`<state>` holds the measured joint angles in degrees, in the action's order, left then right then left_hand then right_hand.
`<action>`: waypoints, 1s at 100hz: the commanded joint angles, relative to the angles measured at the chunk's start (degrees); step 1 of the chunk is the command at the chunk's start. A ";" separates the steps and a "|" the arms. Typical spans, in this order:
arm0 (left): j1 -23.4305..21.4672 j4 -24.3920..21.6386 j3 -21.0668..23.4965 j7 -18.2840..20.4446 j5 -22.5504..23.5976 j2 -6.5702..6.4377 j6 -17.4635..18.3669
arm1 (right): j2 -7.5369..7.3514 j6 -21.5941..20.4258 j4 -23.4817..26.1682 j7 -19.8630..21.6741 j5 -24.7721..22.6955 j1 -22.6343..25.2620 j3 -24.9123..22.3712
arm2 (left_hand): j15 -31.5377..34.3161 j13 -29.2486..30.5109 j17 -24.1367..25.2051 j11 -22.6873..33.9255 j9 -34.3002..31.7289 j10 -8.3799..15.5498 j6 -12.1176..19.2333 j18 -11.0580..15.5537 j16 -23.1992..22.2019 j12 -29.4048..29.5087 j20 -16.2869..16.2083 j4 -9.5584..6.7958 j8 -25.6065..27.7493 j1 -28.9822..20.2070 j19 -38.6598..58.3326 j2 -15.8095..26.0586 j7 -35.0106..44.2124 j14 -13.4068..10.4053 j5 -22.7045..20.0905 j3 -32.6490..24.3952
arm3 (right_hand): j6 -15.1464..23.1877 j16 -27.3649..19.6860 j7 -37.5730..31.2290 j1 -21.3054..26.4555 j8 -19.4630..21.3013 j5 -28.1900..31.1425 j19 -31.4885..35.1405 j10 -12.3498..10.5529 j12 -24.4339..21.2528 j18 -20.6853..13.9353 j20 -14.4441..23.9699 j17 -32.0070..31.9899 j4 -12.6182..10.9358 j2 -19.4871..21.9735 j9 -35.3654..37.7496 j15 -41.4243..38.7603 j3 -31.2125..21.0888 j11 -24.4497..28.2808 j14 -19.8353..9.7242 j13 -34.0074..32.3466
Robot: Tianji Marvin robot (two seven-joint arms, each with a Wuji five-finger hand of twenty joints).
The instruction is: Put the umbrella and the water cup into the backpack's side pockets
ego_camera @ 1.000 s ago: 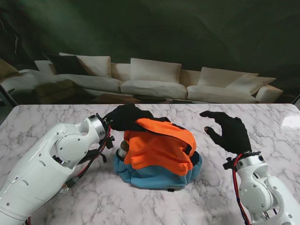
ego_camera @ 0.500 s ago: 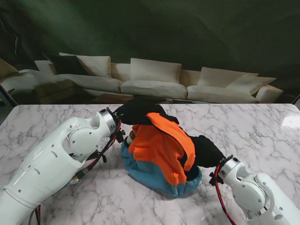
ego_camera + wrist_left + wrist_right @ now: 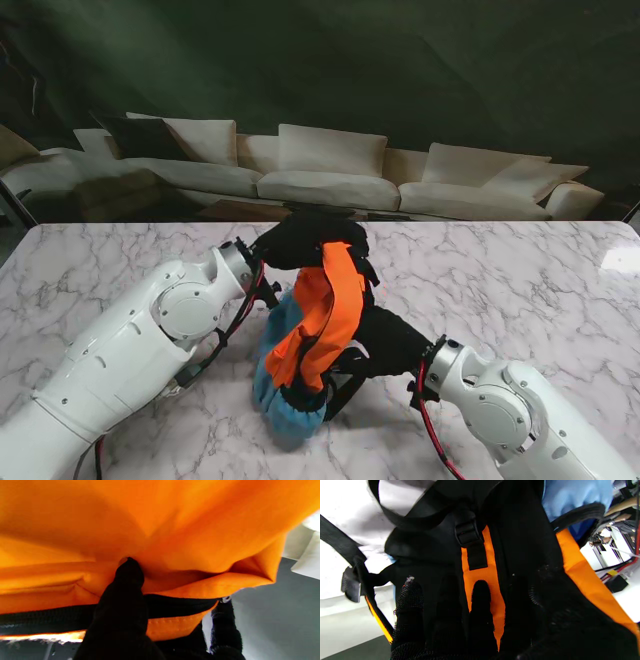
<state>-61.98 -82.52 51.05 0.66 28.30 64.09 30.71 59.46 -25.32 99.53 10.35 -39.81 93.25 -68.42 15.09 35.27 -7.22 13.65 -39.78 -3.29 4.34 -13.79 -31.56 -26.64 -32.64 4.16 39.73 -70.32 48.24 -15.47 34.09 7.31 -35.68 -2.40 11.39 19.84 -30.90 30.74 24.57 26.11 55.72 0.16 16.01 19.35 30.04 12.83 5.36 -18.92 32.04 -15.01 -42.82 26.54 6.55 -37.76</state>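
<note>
The orange and blue backpack (image 3: pixel 305 345) stands tipped up on its lower end in the middle of the table. My left hand (image 3: pixel 300 240) holds its top edge; in the left wrist view a black fingertip (image 3: pixel 130 572) presses into the orange fabric (image 3: pixel 175 530) above a black zipper. My right hand (image 3: pixel 385 340) lies with its fingers spread flat against the backpack's black back panel (image 3: pixel 520 542), beside a strap buckle (image 3: pixel 467 533). Black straps (image 3: pixel 342 385) hang below that hand. Neither the umbrella nor the water cup shows in any view.
The white marble table (image 3: pixel 520 270) stretches out on both sides of the backpack. A pale sofa (image 3: pixel 330 170) stands beyond the far edge. My left forearm (image 3: pixel 140 340) lies across the near left of the table.
The backpack turned to face sideways and shifted left. My right hand came down from the air on the right onto its back. My left hand rose with the top.
</note>
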 commanded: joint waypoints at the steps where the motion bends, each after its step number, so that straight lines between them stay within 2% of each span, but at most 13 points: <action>1: -0.52 -0.24 -0.02 -0.17 0.48 0.81 1.34 | 0.09 1.49 -0.72 0.18 -1.34 0.27 -0.36 | 0.11 -1.10 1.00 0.94 2.28 1.67 3.64 -0.44 0.81 0.47 -0.73 -3.15 2.17 -3.64 -1.43 12.87 8.66 -0.78 -6.05 -6.95 | 3.52 -0.27 0.61 -1.96 0.39 0.97 0.43 0.40 -0.03 0.14 0.45 -0.28 -1.02 1.03 -0.89 1.44 0.45 -0.99 -0.60 0.42; 9: -1.18 0.39 0.27 -0.76 1.49 0.68 3.12 | 0.13 3.04 -1.12 -0.20 -2.92 0.65 -1.41 | 0.01 -1.44 1.09 1.05 2.75 1.97 3.63 -0.28 0.99 0.82 -0.86 -3.08 2.45 -3.64 -1.66 12.93 9.47 -0.92 -5.97 -6.87 | 1.65 -0.34 -0.32 -2.31 0.85 2.68 0.43 1.73 0.00 0.14 0.41 -0.25 -0.95 0.86 -1.36 1.45 0.54 -0.74 -0.50 0.54; 14: -1.57 0.74 0.63 -1.00 2.21 0.56 3.86 | 0.18 3.93 -1.27 -0.61 -4.18 1.11 -2.57 | -0.02 -1.56 1.09 0.97 3.05 1.00 3.63 -0.29 1.05 1.05 -0.93 -3.05 2.50 -3.64 -1.71 13.07 9.68 -1.04 -6.01 -6.75 | 0.88 -0.41 -1.43 -2.15 0.75 4.22 0.54 2.58 0.04 0.09 0.40 -0.13 0.32 0.34 -1.58 1.37 0.92 -0.36 -0.48 0.59; 19: -2.00 0.94 1.07 -0.94 2.41 0.42 4.24 | 0.33 5.05 -1.40 -1.67 -5.43 1.72 -3.88 | -0.06 -1.62 1.13 1.22 2.83 2.72 3.61 -0.30 1.14 1.02 -0.99 -3.05 2.55 -3.64 -1.80 12.89 9.90 -1.08 -6.00 -6.82 | 0.42 -0.46 -2.79 -1.73 0.30 5.35 0.63 3.18 0.04 0.05 0.36 -0.07 1.35 -0.07 -1.71 1.25 1.17 -0.04 -0.44 0.63; 27: -2.53 1.28 1.70 -1.17 2.74 0.34 4.47 | 0.64 7.19 -1.18 -3.57 -7.03 3.02 -6.27 | -0.11 -1.60 1.23 1.41 2.64 2.92 3.58 -0.31 1.24 0.81 -1.04 -2.99 2.63 -3.64 -1.92 12.76 10.16 -1.20 -6.11 -6.81 | -0.11 -0.45 -3.72 -1.82 0.00 6.34 0.82 3.55 0.11 -0.07 0.37 0.08 1.79 -0.08 -1.44 1.09 1.57 0.28 -0.26 0.61; 42: -2.57 1.95 1.86 -1.05 2.57 0.30 4.31 | 1.49 12.38 -0.36 -10.92 -13.34 5.63 -10.82 | -0.15 -1.61 1.32 1.33 2.64 2.71 3.34 -0.39 1.37 0.71 -1.12 -3.00 2.79 -3.64 -2.13 12.98 10.42 -1.07 -5.82 -6.96 | -0.55 -0.40 -7.84 1.28 -3.58 6.03 2.10 4.00 0.30 -0.29 0.08 0.92 2.15 1.19 -0.46 -0.07 3.94 1.46 -0.28 -0.32; 51: -2.42 2.07 1.74 -0.94 2.60 0.28 4.17 | 1.86 15.96 0.31 -16.26 -18.32 7.08 -13.38 | -0.19 -1.69 1.36 1.23 2.75 2.69 3.41 -0.36 1.42 0.79 -1.17 -2.96 2.85 -3.64 -2.21 13.04 10.44 -1.10 -5.59 -6.78 | -1.94 -0.39 -6.44 -0.28 -4.08 5.04 2.42 4.47 0.48 -0.38 -0.01 0.70 1.64 1.59 -1.17 -0.25 3.97 1.84 -0.04 0.16; 57: -2.31 2.10 1.66 -0.86 2.64 0.27 4.05 | 2.20 17.11 1.02 -19.52 -19.66 7.93 -14.99 | -0.19 -1.68 1.35 1.18 2.81 2.72 3.40 -0.36 1.45 0.86 -1.19 -2.99 2.84 -3.64 -2.26 13.11 10.40 -1.09 -5.56 -6.77 | -3.04 -0.54 -3.06 -2.25 -1.97 4.59 2.79 4.61 0.61 -0.48 -0.50 0.50 -1.14 1.42 -1.80 -0.53 3.16 2.36 -0.02 0.52; 68: -1.98 2.15 1.43 -0.43 2.51 0.22 3.53 | 3.10 17.20 3.00 -25.09 -19.16 8.86 -16.77 | -0.14 -1.57 1.28 1.01 2.83 0.83 3.14 -0.40 1.47 1.44 -1.26 -3.12 2.89 -3.64 -2.35 13.58 10.37 -0.98 -5.30 -6.86 | -3.66 -0.33 -5.58 -4.78 5.87 4.08 3.28 3.90 1.18 -0.56 -0.75 0.51 -1.29 -4.36 -1.95 -1.49 1.91 3.88 -0.03 0.43; 84: -1.31 2.99 0.70 -0.10 1.96 0.32 2.93 | 3.21 14.63 6.10 -31.84 -23.88 9.03 -17.80 | -0.12 -1.52 1.32 0.92 2.88 0.74 3.00 -0.45 1.49 1.95 -1.31 -3.12 3.17 -3.64 -2.48 13.62 10.58 -0.94 -4.97 -6.84 | -6.72 -0.84 -0.58 -8.86 5.89 -3.47 3.09 3.95 1.31 -0.93 -1.26 0.50 -0.88 -8.82 -4.87 -1.26 0.71 4.24 -0.34 1.49; 87: -1.15 3.21 0.55 -0.09 1.94 0.34 2.87 | 3.16 14.47 6.91 -32.29 -24.67 9.12 -17.90 | -0.13 -1.55 1.32 0.93 2.87 0.77 3.04 -0.50 1.50 2.01 -1.32 -3.10 3.18 -3.64 -2.50 13.58 10.56 -0.99 -4.95 -6.78 | -5.57 -1.08 1.65 -9.12 4.87 -5.32 2.87 3.69 1.07 -1.03 -1.50 0.31 -0.78 -9.53 -5.56 -1.00 0.66 3.82 -0.28 1.93; 93: -0.93 3.47 0.31 0.28 1.57 0.33 2.59 | 3.12 14.52 8.27 -33.42 -25.92 9.27 -17.77 | -0.12 -1.54 1.37 0.94 2.86 0.71 2.97 -0.47 1.50 2.13 -1.31 -3.13 3.19 -3.64 -2.59 13.63 10.49 -0.81 -4.85 -6.86 | 1.09 -1.66 5.54 -8.41 2.65 -8.43 2.39 2.34 0.08 -1.11 -1.87 -0.17 -0.71 -11.49 -6.60 -0.03 0.59 1.83 -0.05 3.12; 100: -0.67 3.81 0.10 0.45 1.37 0.35 2.26 | 3.13 14.85 9.07 -35.78 -27.30 8.88 -16.85 | -0.03 -1.33 1.28 1.12 2.53 0.75 2.77 -0.57 1.47 2.11 -1.35 -3.14 3.24 -3.64 -2.60 13.64 10.46 -0.83 -4.72 -7.00 | 1.49 -2.61 7.69 -9.05 0.67 -10.10 1.60 1.33 -0.95 -1.32 -2.38 -0.60 -0.84 -14.07 -8.17 1.53 -0.40 -0.51 -0.04 4.35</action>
<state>-62.82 -79.70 51.47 -0.23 29.71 64.43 33.76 62.62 -10.79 107.25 -23.61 -67.27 102.56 -86.35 14.95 33.83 -6.72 13.77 -38.43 -2.63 4.39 -13.79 -30.37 -25.08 -32.69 4.20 39.70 -70.36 46.90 -12.67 34.07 7.19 -34.90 -2.32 10.87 18.61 -25.63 23.68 27.33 19.06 58.71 3.19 16.33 19.01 28.67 13.48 5.39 -30.09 26.52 -15.66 -41.13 28.91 6.52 -36.00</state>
